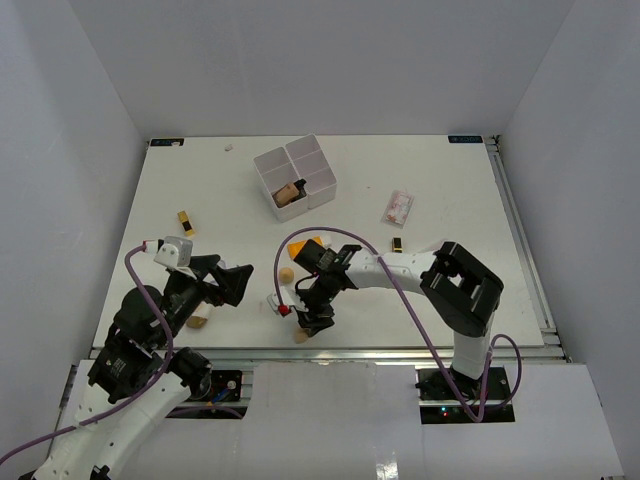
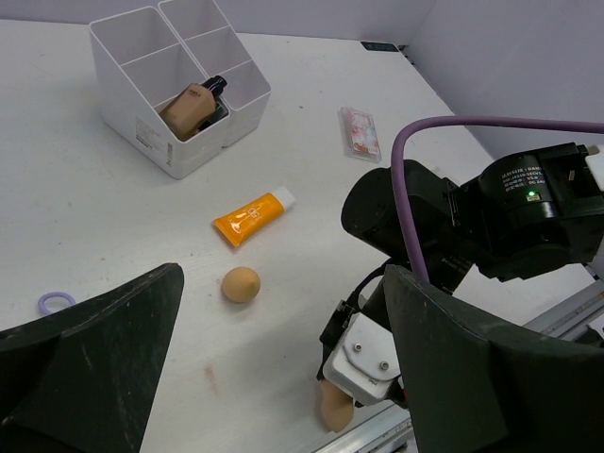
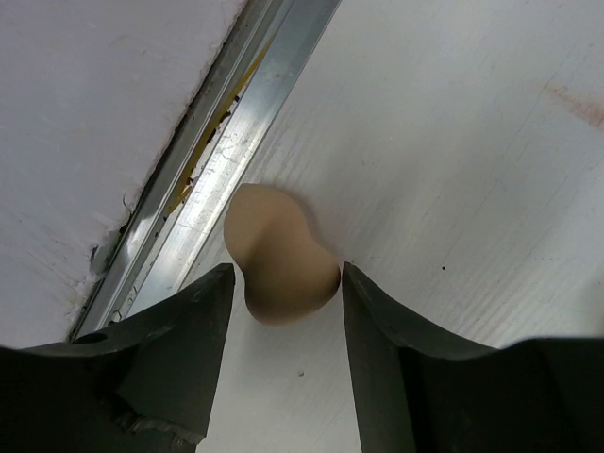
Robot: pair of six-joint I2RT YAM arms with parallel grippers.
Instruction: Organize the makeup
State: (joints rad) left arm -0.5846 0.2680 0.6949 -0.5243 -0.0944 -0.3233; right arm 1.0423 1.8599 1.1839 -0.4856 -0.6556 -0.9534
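- White tabletop lies open toward the upper right; metal rail marks the bottom edge.
- Beige sponge sits just beside the rail, and the right gripper straddles it, narrowed; can't tell if it grips.
- Left gripper gapes wide, lower left.

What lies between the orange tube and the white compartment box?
Only bare table, seen in the left wrist view, separates the orange tube from the white compartment box.

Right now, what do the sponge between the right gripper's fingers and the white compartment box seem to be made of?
Sponge: probably soft foam, matte beige; its surface shows no shine, and its outline is rounded and waisted.
Box: likely rigid plastic, smooth white with a slight sheen; its walls and dividers are thin, straight and even.
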